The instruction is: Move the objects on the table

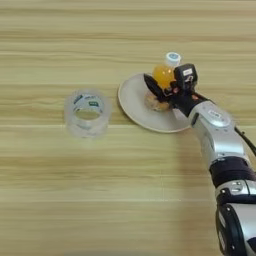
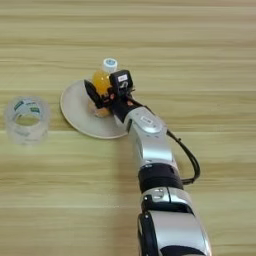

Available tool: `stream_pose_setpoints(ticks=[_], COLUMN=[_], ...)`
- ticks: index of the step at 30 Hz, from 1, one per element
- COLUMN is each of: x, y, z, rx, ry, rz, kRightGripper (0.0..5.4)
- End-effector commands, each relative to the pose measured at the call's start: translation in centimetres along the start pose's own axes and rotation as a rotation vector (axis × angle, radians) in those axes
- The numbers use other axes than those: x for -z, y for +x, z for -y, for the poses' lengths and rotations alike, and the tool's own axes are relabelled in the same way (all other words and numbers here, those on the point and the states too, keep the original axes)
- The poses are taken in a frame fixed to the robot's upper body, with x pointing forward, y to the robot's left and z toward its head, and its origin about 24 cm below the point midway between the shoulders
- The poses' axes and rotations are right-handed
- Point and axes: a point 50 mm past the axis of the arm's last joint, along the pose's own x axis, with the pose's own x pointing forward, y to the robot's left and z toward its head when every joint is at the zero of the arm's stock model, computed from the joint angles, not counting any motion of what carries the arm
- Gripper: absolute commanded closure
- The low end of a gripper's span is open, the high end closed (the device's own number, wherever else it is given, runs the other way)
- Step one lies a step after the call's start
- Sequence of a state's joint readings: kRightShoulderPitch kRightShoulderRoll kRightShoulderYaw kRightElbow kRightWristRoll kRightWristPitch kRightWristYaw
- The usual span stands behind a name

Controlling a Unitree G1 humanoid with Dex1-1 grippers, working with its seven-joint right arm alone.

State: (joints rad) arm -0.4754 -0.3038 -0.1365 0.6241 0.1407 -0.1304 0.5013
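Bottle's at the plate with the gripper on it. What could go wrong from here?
1. The bottle stands tall and narrow over the plate with the gripper around it; a sideways nudge on release might tip it.
2. The plate is shallow and light-looking, so pressing or dragging on it may slide it across the table.
3. The tape roll stands just left of the plate; a toppled bottle could roll into it.

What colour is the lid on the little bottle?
The cap on the small orange-drink bottle is white, clearest in the left eye view.
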Motion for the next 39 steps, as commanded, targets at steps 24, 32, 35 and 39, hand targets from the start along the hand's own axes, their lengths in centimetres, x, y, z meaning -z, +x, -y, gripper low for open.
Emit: stream_pose_setpoints(ticks=[24, 32, 35, 39], x=[-10.4, -8.1, -7.5, -6.6], y=[-4.3, -5.9, -5.7, -5.3], z=[10.7, 13.3, 13.4, 13.4], rx=[0.418, 0.547, 0.548, 0.556], ry=[-0.15, -0.127, -0.118, -0.114], rz=[0.317, 0.24, 0.219, 0.184], kRightGripper=[1.97, 1.97, 1.97, 1.97])
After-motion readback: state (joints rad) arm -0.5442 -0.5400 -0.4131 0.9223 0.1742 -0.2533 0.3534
